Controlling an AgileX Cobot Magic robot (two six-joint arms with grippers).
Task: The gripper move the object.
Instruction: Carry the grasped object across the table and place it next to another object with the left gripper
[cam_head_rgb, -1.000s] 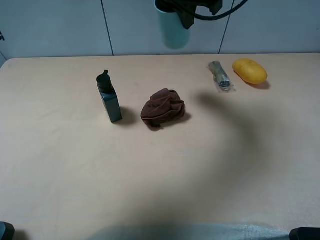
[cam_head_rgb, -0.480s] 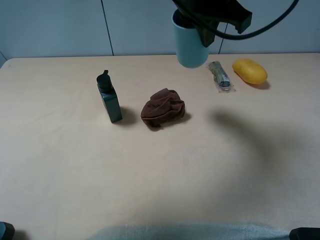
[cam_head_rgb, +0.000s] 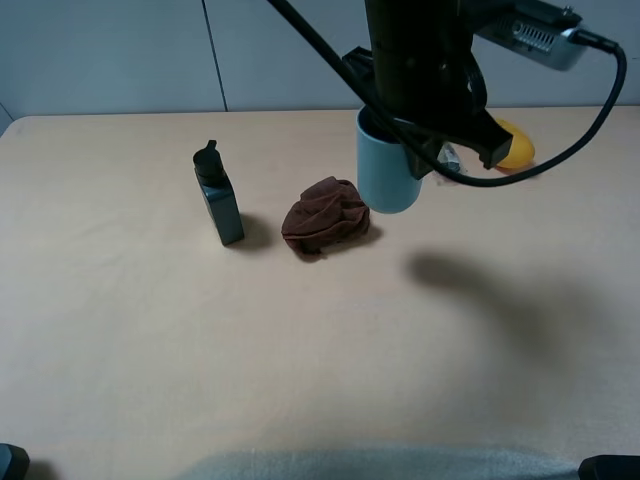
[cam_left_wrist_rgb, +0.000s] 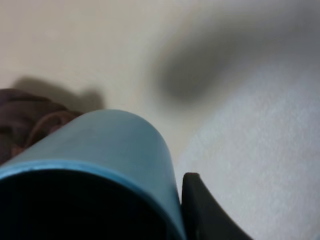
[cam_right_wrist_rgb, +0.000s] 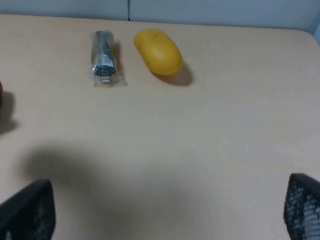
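Observation:
The light blue-teal cup (cam_head_rgb: 385, 180) hangs upright in the air just right of the brown cloth, its shadow on the table to the front right. My left gripper (cam_head_rgb: 408, 150), a black claw with cables, reaches in from above and is shut on the cup's rim. In the left wrist view the cup (cam_left_wrist_rgb: 105, 150) fills the lower left, with one dark finger (cam_left_wrist_rgb: 200, 212) against its wall. My right gripper (cam_right_wrist_rgb: 165, 212) is open and empty, with its two fingertips far apart above bare table.
A dark green flat bottle (cam_head_rgb: 220, 205) stands at the left. A crumpled brown cloth (cam_head_rgb: 325, 215) lies beside the cup. A yellow oval object (cam_right_wrist_rgb: 157, 51) and a wrapped metallic cylinder (cam_right_wrist_rgb: 103, 59) lie at the back right.
My left gripper has carried the cup down and forward from the back wall, to hang beside the brown cloth. Its shadow moved with it.

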